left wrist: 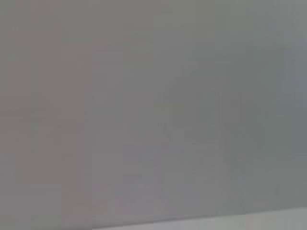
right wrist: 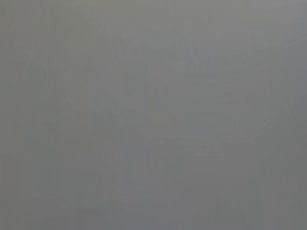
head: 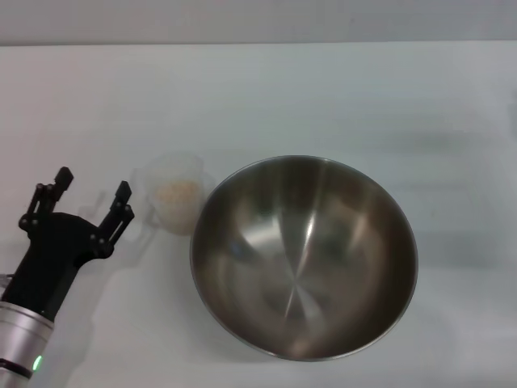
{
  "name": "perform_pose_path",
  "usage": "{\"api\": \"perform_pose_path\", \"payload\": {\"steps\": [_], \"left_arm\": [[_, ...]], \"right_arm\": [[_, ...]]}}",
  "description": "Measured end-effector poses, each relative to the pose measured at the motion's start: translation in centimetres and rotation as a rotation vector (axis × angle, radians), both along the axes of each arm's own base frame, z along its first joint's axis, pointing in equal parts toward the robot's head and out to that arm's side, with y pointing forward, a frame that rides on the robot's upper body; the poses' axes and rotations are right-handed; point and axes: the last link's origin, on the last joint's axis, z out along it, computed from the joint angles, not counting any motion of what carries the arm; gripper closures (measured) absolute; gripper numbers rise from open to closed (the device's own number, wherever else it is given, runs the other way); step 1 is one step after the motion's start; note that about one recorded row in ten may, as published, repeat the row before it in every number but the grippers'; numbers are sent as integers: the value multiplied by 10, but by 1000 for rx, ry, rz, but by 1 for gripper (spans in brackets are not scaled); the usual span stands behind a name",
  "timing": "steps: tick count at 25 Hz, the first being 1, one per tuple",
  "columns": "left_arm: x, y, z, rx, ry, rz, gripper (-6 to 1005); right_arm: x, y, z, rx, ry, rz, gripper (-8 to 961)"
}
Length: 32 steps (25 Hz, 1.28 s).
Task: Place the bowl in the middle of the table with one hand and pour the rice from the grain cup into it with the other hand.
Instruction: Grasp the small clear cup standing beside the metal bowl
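No legible text, label, brand mark, number or sign appears on any surface in the head view; both wrist views show only a featureless grey field, save for a paler strip along the bottom edge of the left one.

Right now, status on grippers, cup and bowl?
Left gripper open beside frosted-plastic grain cup, rice inside. Stainless-steel bowl empty, mid-table. Right gripper unseen. Path clear.

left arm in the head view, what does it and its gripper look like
The left gripper is matte black with two slim linkage-style fingers spreading from a blocky black body. Below it sits a silver cylindrical wrist with a small green light. No cables or markings show. The right arm is out of view.
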Motion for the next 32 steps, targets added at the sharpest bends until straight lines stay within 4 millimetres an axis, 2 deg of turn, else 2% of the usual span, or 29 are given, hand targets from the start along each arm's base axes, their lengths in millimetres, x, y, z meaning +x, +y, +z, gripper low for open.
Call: {"api": "perform_pose_path", "payload": {"steps": [11, 32], "left_arm": [[-3, 14, -7, -53, 39, 29, 279], [-7, 39, -6, -78, 94, 56, 287]], "right_arm": [[3, -3, 3, 12, 3, -4, 540], [3, -3, 4, 16, 8, -2, 539]]}}
